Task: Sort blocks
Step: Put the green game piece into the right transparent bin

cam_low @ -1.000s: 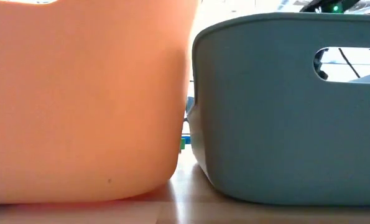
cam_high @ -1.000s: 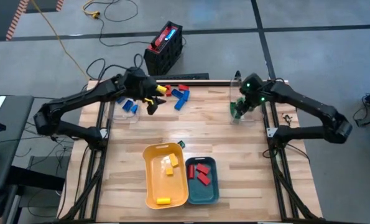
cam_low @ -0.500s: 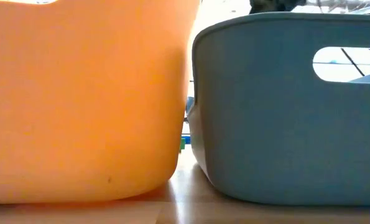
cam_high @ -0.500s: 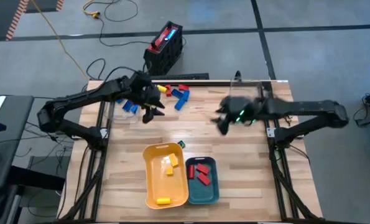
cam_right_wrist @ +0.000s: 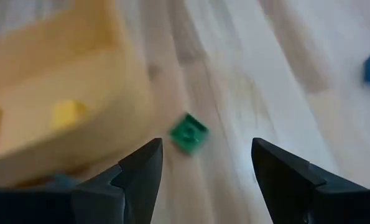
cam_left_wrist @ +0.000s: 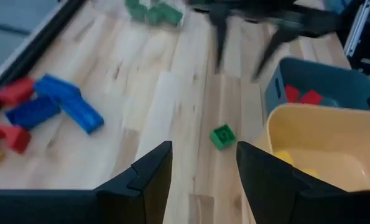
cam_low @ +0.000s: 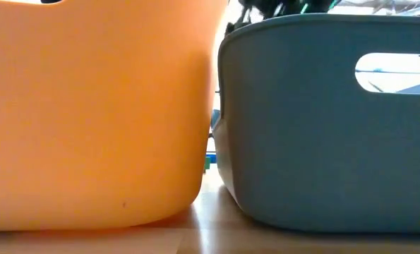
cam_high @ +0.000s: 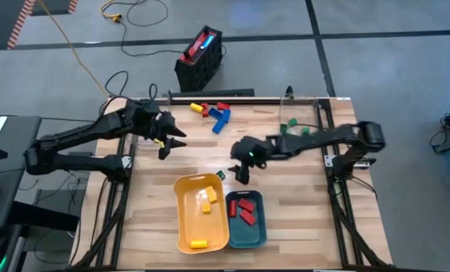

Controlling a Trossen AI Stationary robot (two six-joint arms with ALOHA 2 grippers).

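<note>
Grey floor surrounds a pale wooden desk seen from above, with a black crate and cables beyond its far edge.

Low in the middle of the frame stand a yellow tray holding yellow blocks and, touching its right side, a teal tray holding red blocks. Just above the gap between the trays lies a single green block on bare wood. Near the top centre sits a loose cluster of blue, red and yellow blocks. More green blocks lie at the upper right.

The right gripper reaches in from the right and hovers just beside the lone green block; in its wrist view the jaws stand apart with that block between them but farther ahead, untouched, and nothing is held.

The left gripper hangs over the desk at centre left, well apart from the cluster. Its wrist view shows the jaws apart and empty, with the green block ahead on the wood.

In the low view only the walls of the yellow tray and the teal tray fill the frame.
</note>
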